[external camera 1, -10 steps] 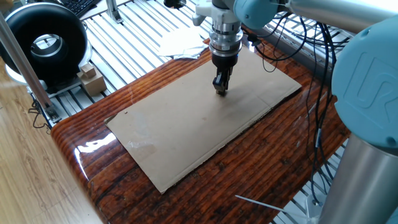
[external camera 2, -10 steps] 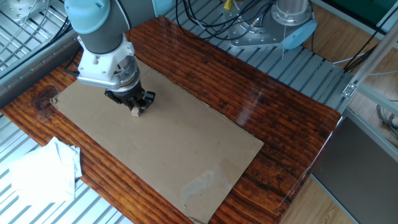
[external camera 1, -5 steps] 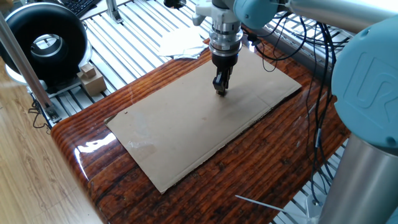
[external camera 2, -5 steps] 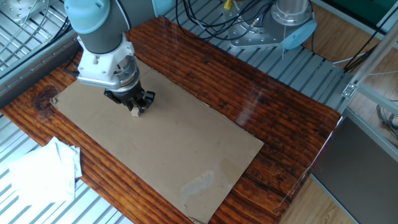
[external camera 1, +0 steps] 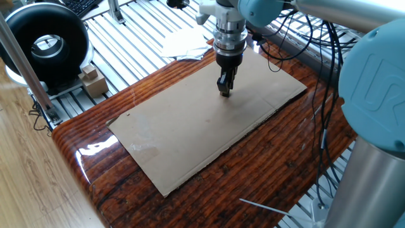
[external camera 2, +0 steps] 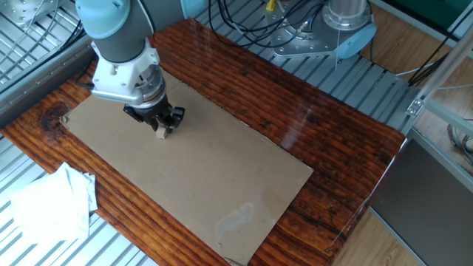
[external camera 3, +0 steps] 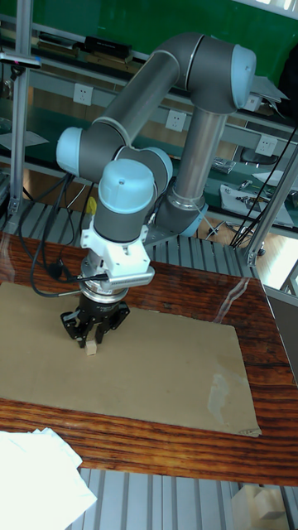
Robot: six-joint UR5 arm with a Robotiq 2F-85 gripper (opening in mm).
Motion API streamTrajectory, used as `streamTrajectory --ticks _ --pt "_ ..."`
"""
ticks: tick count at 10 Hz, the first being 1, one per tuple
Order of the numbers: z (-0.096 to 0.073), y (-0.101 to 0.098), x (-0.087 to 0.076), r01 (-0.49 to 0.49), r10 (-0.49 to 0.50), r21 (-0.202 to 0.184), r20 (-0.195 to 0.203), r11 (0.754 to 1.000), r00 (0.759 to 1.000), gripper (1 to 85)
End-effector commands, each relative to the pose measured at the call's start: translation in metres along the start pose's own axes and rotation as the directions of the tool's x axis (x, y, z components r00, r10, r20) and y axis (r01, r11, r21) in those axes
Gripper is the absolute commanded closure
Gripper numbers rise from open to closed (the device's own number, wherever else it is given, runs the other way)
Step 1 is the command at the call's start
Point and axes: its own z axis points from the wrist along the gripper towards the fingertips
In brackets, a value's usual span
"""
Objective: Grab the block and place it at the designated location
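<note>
The block point(external camera 2: 160, 134) is a tiny light-tan wooden cube at the tips of my gripper point(external camera 2: 160, 129), low over the flat cardboard sheet point(external camera 2: 222, 174). The fingers stand close together on the block, so the gripper is shut on it. In the tall fixed view the block point(external camera 3: 90, 351) shows just under the dark fingers point(external camera 3: 79, 333), touching or almost touching the cardboard point(external camera 3: 165, 364). In one fixed view the gripper point(external camera 1: 224, 92) points straight down at the far part of the sheet point(external camera 1: 190, 133), and the cube is hardly visible there. The designated location is hidden or out of view.
The cardboard lies on a glossy dark wooden table point(external camera 1: 114, 190). White crumpled paper point(external camera 2: 44, 203) sits off the table's edge. A black round device point(external camera 1: 44, 41) and small cardboard boxes point(external camera 1: 93, 79) stand to the left. Cables point(external camera 1: 304, 47) hang near the arm's base.
</note>
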Motion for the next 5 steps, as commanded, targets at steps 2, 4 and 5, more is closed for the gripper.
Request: streamTrajectory --ticks 2,4,5 --pt "-0.0053 -0.0013 0.0015 -0.005 0.005 0.000 -0.002 1.000 1.000 48.3" --pt "-0.0068 -0.0011 0.0020 0.005 -0.005 -0.002 -0.002 1.000 1.000 47.7" --pt "-0.0085 0.0000 0.0022 0.005 -0.005 -0.004 0.000 1.000 1.000 47.3"
